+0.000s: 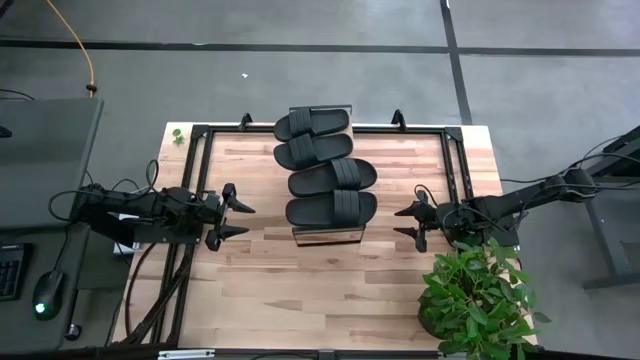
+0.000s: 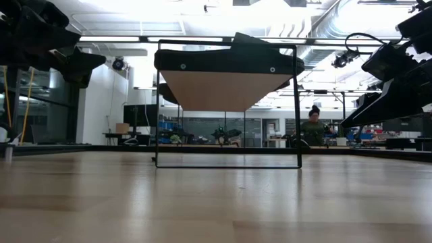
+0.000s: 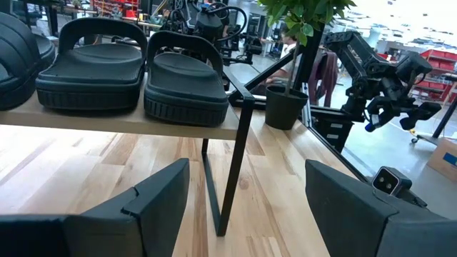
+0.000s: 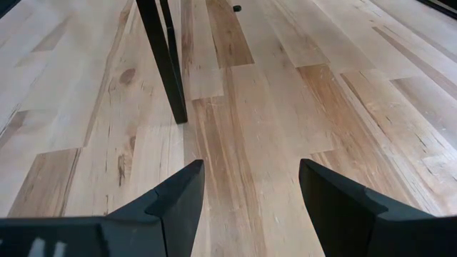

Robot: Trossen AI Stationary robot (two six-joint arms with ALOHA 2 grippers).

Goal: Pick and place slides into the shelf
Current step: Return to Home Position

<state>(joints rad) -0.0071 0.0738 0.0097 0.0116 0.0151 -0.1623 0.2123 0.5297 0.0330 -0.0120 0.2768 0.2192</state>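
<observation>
All four slides (image 1: 331, 209) sit side by side on the shelf (image 1: 328, 235), mid-table, in a row running near to far. The left gripper (image 1: 246, 220) hovers left of the shelf's near end, jaws wide, holding nothing. The right gripper (image 1: 399, 222) is opposite on the right, also wide, holding nothing. A potted plant (image 1: 475, 295) stands at the near-right corner of the table (image 1: 300, 290).

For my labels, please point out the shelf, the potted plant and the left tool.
shelf (image 3: 107, 120), left wrist view, plank's front edge.
potted plant (image 1: 475, 295), high view, its leaves.
left tool (image 1: 245, 221), high view, between its fingertips.
</observation>
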